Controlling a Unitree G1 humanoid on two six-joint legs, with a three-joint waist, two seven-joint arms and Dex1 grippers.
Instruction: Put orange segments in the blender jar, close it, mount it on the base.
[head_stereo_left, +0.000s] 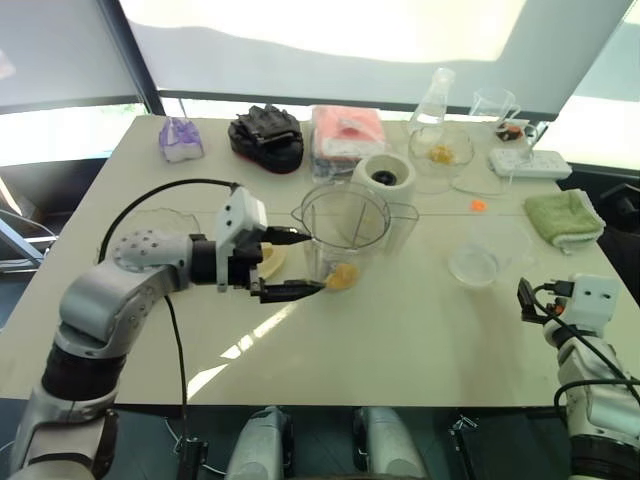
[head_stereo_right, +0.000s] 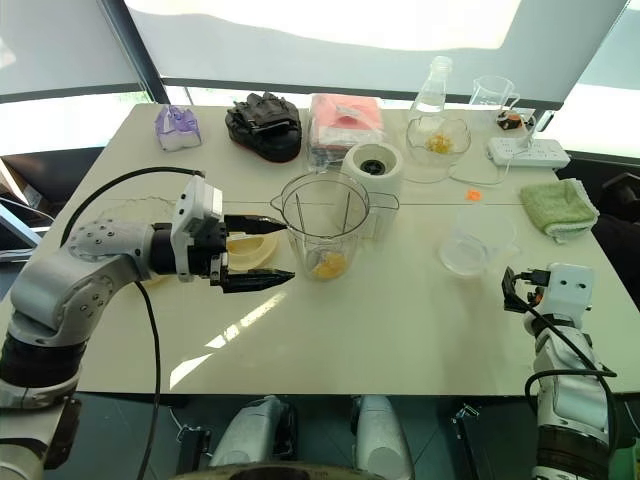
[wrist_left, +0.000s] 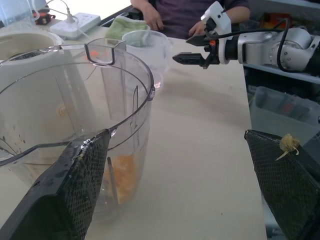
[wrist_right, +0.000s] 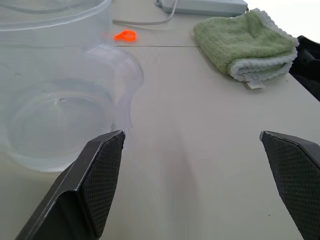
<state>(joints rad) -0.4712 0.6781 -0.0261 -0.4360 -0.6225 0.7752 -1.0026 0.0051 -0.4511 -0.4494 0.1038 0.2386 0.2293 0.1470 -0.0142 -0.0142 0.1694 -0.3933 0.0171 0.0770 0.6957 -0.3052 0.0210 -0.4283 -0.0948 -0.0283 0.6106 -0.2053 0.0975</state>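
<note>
Left gripper (head_stereo_right: 262, 263) gapes wide beside the blender jar (head_stereo_right: 325, 225), right gripper (head_stereo_left: 528, 301) gapes empty too; that light, slick, rigid plastic looks best grabbed by its side handle (head_stereo_right: 382, 213).

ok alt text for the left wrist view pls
A clear blender jar stands on a pale table with orange segments at its bottom, seen between the left end effector's open black fingers. Beyond it, the right end effector hangs open near a clear cup.
</note>
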